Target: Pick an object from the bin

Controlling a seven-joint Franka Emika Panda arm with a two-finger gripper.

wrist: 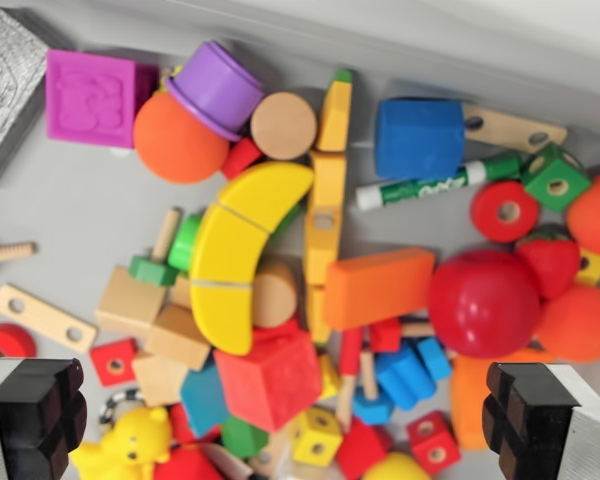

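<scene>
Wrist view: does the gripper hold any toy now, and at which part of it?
Nothing is held. The gripper is open, its fingers wide apart above the toys.

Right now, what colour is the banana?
Yellow. The banana shows best in the wrist view, near the middle of the bin.

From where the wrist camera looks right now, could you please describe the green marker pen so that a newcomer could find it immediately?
Start at the big blue block near the top of the bin, right of centre. Just below it lies the marker, slanting up toward the wrist view's right, its upper end near a green cube. It is the only thin pen-shaped item: white tip, green barrel with white lettering, among chunky toys.
</scene>
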